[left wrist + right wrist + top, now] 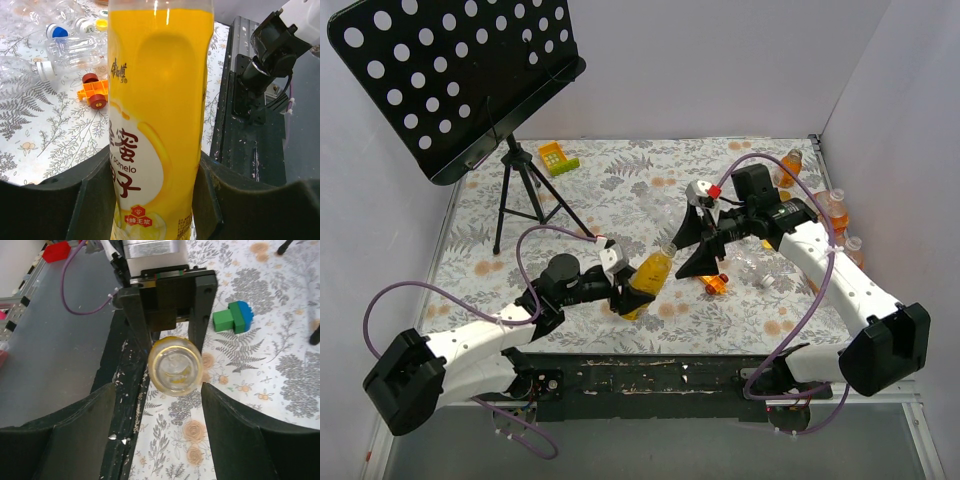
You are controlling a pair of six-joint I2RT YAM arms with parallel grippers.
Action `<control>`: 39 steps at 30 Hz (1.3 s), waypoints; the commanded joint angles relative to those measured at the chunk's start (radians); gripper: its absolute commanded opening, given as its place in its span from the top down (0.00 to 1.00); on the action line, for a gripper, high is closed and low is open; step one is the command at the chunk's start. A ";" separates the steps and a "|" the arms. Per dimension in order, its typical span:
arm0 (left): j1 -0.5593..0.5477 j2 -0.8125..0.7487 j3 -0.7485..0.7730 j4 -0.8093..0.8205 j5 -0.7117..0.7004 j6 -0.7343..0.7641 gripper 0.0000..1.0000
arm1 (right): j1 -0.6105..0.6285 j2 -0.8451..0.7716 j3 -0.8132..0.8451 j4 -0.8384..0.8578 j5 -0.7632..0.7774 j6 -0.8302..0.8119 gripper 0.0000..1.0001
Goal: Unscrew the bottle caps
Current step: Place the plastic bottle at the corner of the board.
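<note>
A yellow drink bottle (pixel 650 280) hangs tilted over the table, with my left gripper (pixel 620 285) shut on its lower body. In the left wrist view the label (pixel 150 150) fills the gap between the black fingers (pixel 90 200). The bottle's top (pixel 175 365) points at the right wrist camera as a clear round ring. I cannot tell whether a cap sits on it. My right gripper (pixel 692 250) stands open just right of that top, its fingers (pixel 240 430) wide apart and touching nothing. A small yellow cap (pixel 101 23) lies loose on the cloth.
An orange toy car (pixel 716 283) lies under the right gripper. Clear empty bottles (pixel 760 268) and several orange bottles (pixel 835 212) crowd the right side. A green-and-blue block (pixel 232 317) sits on the cloth. A music stand (pixel 460 80) on a tripod (pixel 525 195) occupies the back left.
</note>
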 commanded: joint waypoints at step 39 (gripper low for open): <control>-0.009 0.087 0.084 0.183 -0.081 -0.083 1.00 | 0.138 0.088 -0.031 0.151 0.090 0.151 0.73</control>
